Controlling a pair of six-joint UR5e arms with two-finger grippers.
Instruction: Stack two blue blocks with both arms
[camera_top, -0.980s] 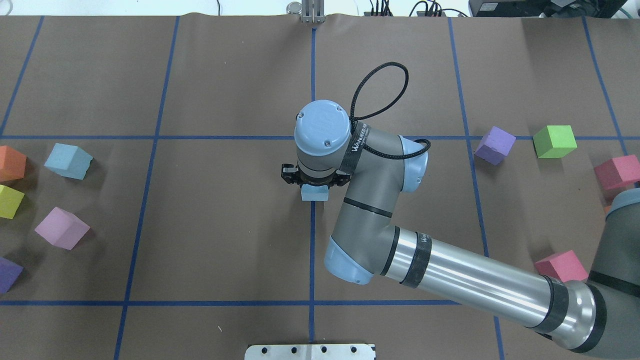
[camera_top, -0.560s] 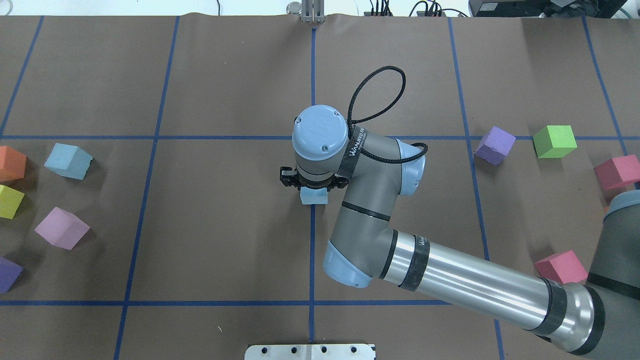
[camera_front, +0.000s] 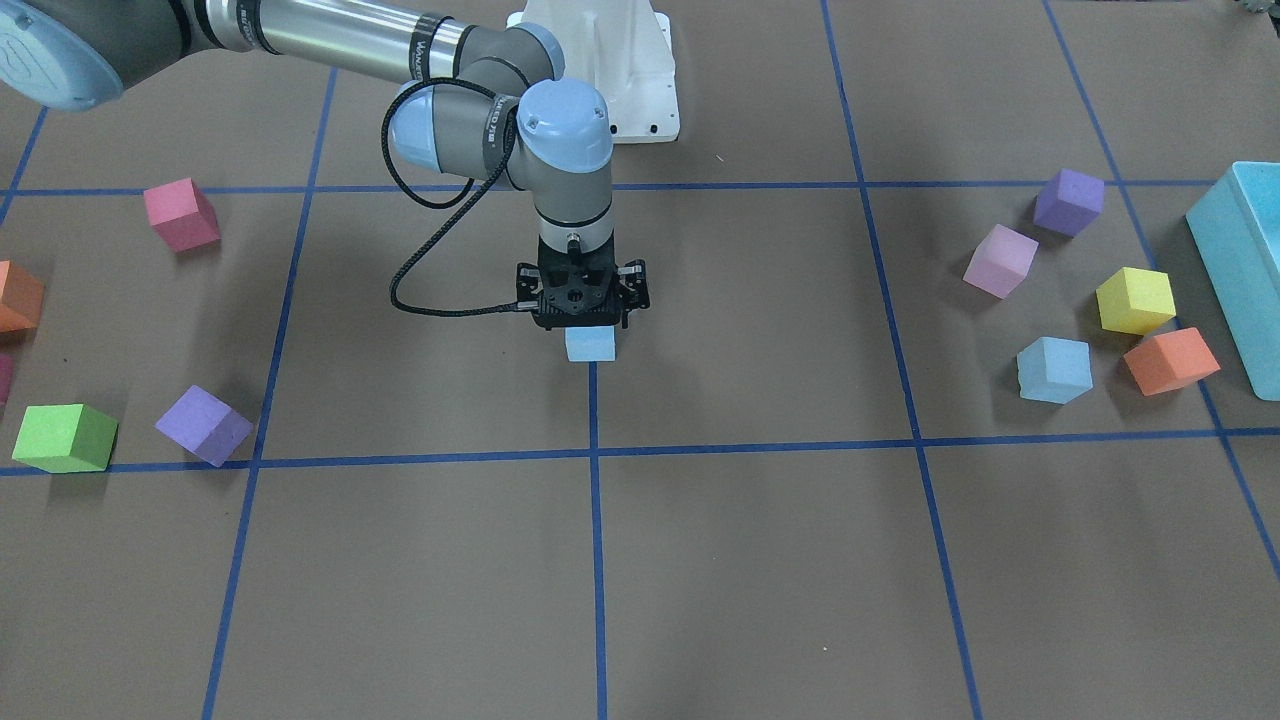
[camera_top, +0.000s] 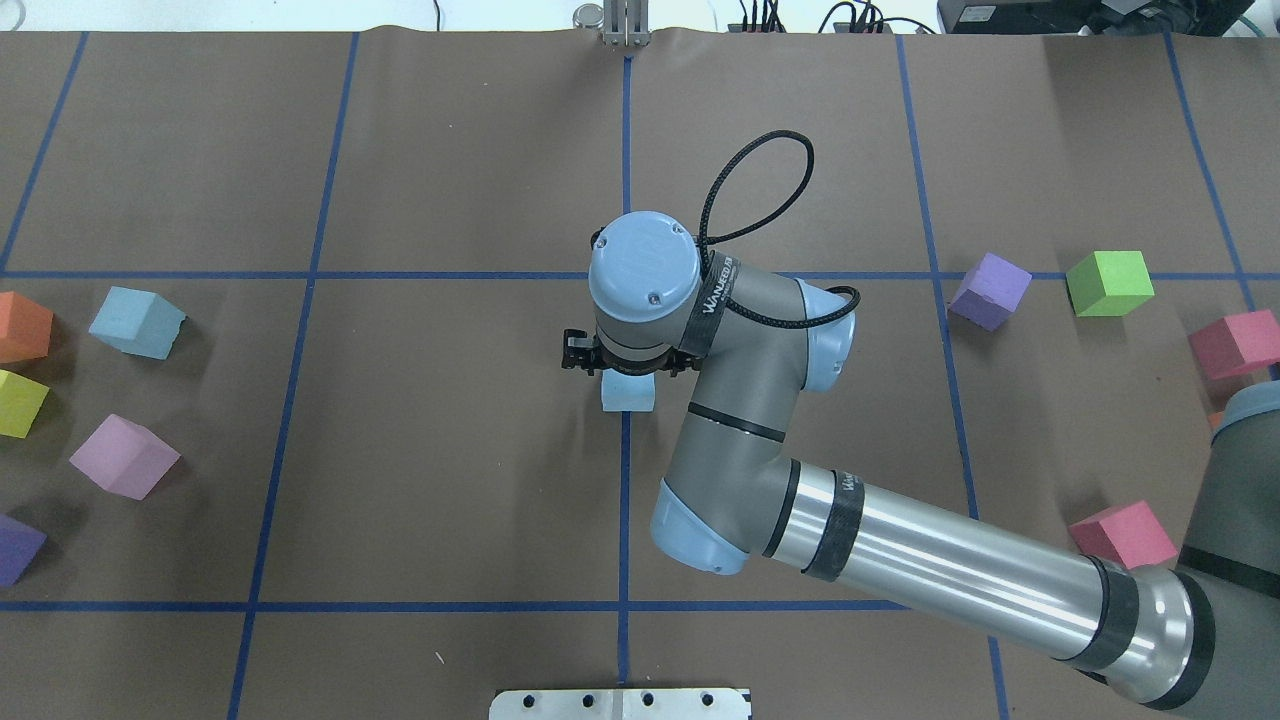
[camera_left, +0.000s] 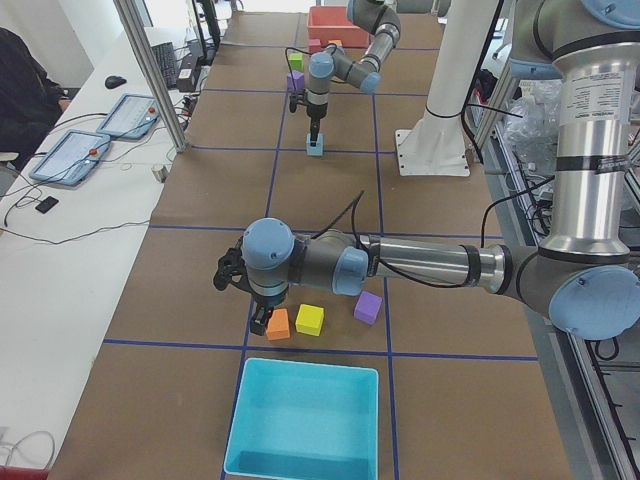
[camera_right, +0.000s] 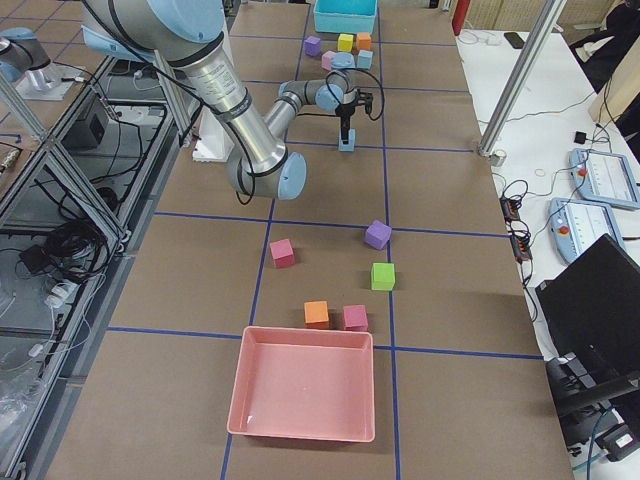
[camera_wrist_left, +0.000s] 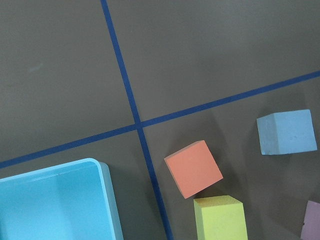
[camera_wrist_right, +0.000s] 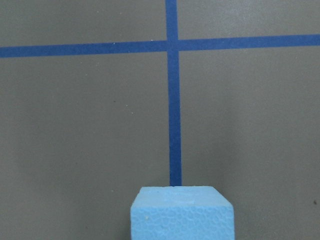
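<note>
Well: right gripper (camera_front: 585, 318) directly above centre blue block (camera_front: 590, 343) on tape line, grip unclear. Second blue block (camera_top: 137, 322) far left, nearer left gripper (camera_left: 228, 272), whose grip state is also unclear.

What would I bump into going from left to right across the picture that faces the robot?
green cube → pink cube → middle blue block → other blue block → yellow cube → turquoise bin
</note>
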